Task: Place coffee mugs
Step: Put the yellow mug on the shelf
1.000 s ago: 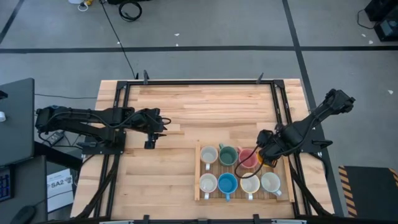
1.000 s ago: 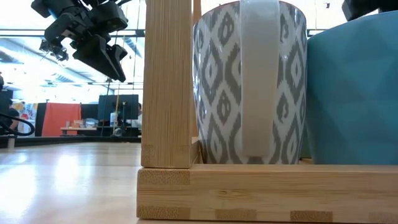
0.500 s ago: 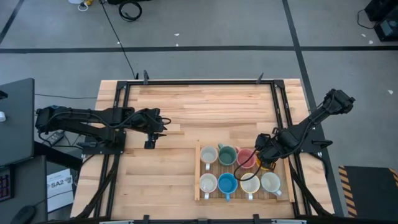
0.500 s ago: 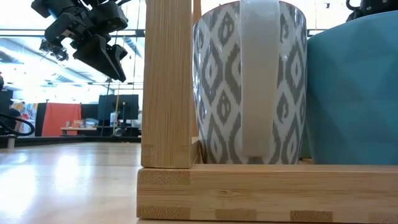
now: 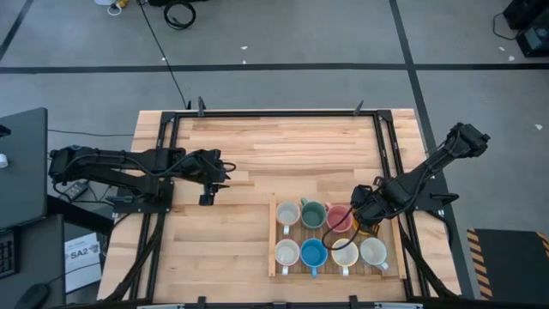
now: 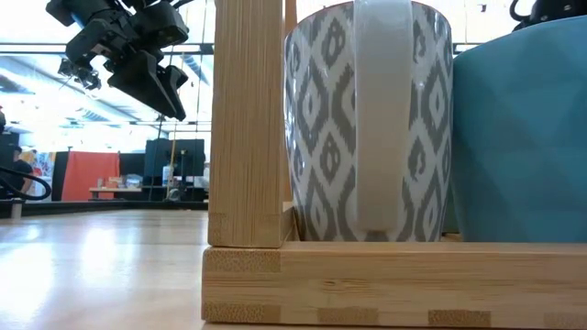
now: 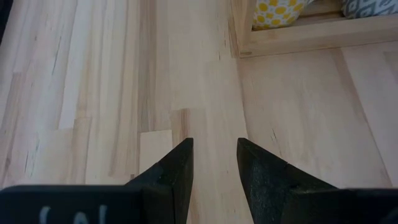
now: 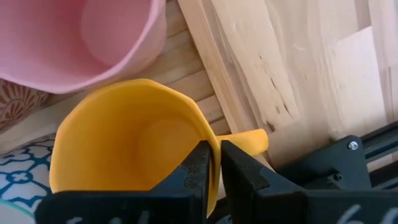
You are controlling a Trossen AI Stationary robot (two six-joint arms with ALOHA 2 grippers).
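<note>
Right pincer (image 8: 212, 163) at the orange mug (image 8: 130, 146)

Its fingers stand narrowly apart astride the mug's rim, beside the handle, the pink mug (image 8: 81, 37) just beyond; the left pincer (image 7: 213, 163) hangs partly open, well apart.

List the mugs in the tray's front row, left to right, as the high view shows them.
White mug → blue mug → cream mug → white mug at the right end.

A lab: taped grey floor (image 5: 283, 51), framed wooden table (image 5: 257, 154), loose cables (image 5: 180, 13).
</note>
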